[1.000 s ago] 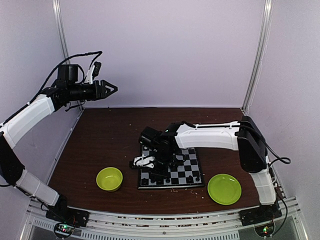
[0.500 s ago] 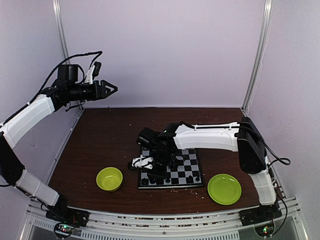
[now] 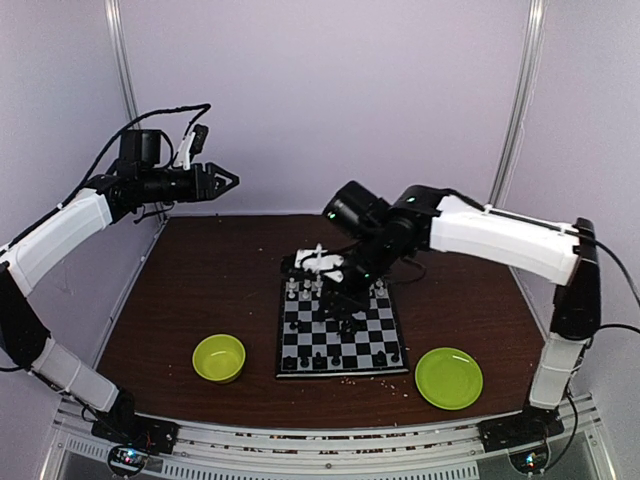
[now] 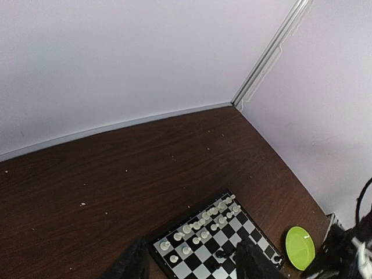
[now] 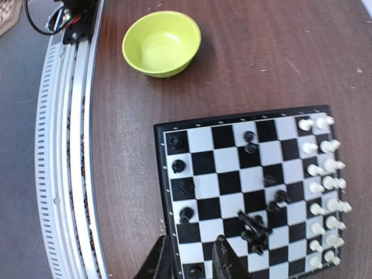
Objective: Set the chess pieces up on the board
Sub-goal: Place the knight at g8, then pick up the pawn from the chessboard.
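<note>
**Ana:** Pale lilac walls (image 3: 330, 100) close in a dark brown table (image 3: 220, 270). What sits furthest left?

**Ben:** The left gripper (image 3: 232, 181), held high near the back wall, well apart from everything on the table. Its fingers (image 4: 131, 264) are spread wide with nothing between them.

**Ana:** And below it, towards the near edge?

**Ben:** A lime-green bowl (image 3: 219, 357), upright on the wood, near the board's left side but not touching it.

**Ana:** Where is the board?

**Ben:** The board (image 5: 224, 136) lies flat in the middle of the table, between the bowl and a plate. The white pieces (image 3: 305, 290) stand in two rows along its far edge. Some of the black pieces (image 5: 179, 165) line the near edge. The rest are loose, some in a knot on the middle squares, others apart, towards the left side.

**Ana:** The other arm?

**Ben:** It reaches in from the right. The right gripper (image 5: 190, 243) hangs above the far left part of the board, over the white rows. The jaws are parted a little, and the wrist view shows only checks in the gap, so it grasps nothing.

**Ana:** Furthest right?

**Ben:** The flat lime-green plate (image 3: 448, 378), just beside the board's near right corner.
</note>
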You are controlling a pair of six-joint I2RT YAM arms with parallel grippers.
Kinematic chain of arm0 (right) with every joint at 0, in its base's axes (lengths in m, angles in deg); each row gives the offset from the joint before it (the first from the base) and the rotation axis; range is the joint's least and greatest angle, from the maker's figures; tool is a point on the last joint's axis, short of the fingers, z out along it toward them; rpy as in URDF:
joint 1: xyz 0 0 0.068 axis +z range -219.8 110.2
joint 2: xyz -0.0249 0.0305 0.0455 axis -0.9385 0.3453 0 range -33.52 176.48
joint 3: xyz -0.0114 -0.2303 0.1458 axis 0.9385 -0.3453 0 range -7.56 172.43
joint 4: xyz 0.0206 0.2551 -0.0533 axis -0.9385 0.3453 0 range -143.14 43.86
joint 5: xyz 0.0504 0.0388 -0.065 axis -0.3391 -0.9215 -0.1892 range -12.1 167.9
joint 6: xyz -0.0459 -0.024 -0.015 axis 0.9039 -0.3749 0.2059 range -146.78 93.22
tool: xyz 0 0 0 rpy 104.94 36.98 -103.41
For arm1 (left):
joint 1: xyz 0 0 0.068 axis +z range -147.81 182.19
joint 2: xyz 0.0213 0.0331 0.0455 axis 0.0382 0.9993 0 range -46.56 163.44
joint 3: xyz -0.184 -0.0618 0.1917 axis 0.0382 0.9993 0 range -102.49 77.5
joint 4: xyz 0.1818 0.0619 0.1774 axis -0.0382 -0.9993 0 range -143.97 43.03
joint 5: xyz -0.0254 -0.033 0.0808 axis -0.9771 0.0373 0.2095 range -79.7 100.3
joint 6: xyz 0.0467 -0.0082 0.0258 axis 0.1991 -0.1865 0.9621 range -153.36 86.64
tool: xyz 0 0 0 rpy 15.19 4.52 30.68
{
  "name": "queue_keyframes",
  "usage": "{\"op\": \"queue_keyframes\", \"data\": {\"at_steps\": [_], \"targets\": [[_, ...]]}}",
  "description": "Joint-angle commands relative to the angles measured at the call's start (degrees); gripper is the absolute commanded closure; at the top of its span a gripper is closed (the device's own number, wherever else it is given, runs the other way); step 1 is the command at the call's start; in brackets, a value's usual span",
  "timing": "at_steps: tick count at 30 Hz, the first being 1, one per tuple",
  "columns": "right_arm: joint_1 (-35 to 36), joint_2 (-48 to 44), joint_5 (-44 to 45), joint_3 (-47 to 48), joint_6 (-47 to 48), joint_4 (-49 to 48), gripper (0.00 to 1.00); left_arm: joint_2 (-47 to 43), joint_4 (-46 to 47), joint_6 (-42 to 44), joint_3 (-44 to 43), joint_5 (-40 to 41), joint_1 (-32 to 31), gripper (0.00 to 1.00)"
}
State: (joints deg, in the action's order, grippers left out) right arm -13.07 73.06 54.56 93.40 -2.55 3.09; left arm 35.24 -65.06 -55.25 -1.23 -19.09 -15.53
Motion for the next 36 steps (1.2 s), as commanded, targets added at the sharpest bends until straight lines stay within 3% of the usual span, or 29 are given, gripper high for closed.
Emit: {"op": "queue_keyframes", "data": {"at_steps": [1, 6, 10, 15, 24, 36], "targets": [[-7.95, -11.17, -2.68, -10.95, 0.49, -2.11, 0.76, 3.37, -2.61, 5.01, -1.33, 3.74, -5.83, 0.48], [-20.25, -22.67, -10.01, -26.76, -0.84, -8.14, 0.75, 10.38, -13.06, 12.74, -6.95, 17.22, -17.72, 0.5], [-28.78, -31.3, -13.69, -38.39, -2.06, -14.96, 0.75, 17.01, -18.92, 15.3, -10.55, 21.71, -23.59, 0.54], [-36.01, -38.21, -14.8, -41.49, -2.13, -17.59, 0.73, 22.27, -22.05, 18.69, -10.85, 25.93, -28.09, 0.51], [-37.32, -38.43, -14.67, -42.08, 0.28, -16.97, 0.71, 26.32, -24.48, 18.14, -7.72, 28.69, -29.48, 0.48], [-37.31, -36.21, -14.91, -41.29, 2.03, -15.19, 0.7, 28.82, -25.95, 20.45, -4.37, 25.92, -29.48, 0.59]]}}
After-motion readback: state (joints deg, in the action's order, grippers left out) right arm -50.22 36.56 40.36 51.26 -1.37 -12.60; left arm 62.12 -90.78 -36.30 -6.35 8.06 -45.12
